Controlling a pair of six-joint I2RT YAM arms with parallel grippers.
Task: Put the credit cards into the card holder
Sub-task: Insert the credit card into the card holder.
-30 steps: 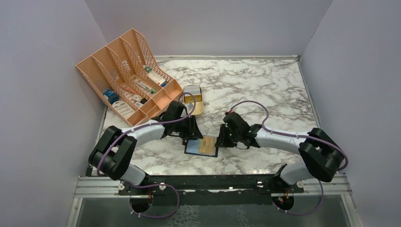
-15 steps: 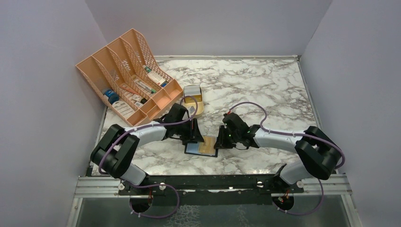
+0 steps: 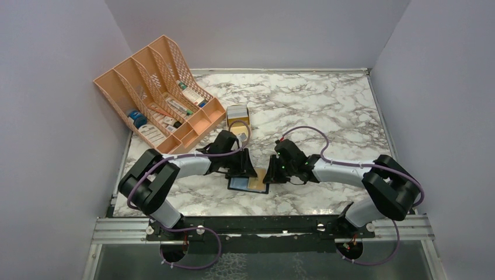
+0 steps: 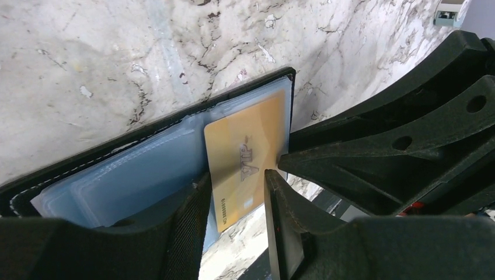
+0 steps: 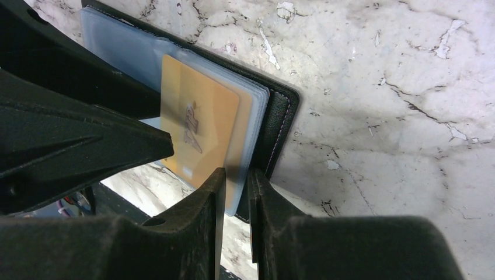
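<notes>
Lying face-up, the card (image 4: 245, 160) is resting on the open holder (image 4: 175, 119) at the table's (image 3: 327, 111) near centre. It is looking thin, stiff, light and slick, best nipped at its overhanging short end. Its long axis is crossing the holder's length. The left gripper (image 4: 236, 178) is narrowly straddling that end, grip uncertain, while the right gripper (image 5: 236, 178) is part open over the holder's edge.

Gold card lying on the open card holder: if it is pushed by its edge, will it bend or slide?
The gold card looks flat and straight-edged, so it is probably stiff enough to push by its edge. Its smooth face suggests easy sliding. The clear sleeves of the card holder look soft and may buckle.
</notes>
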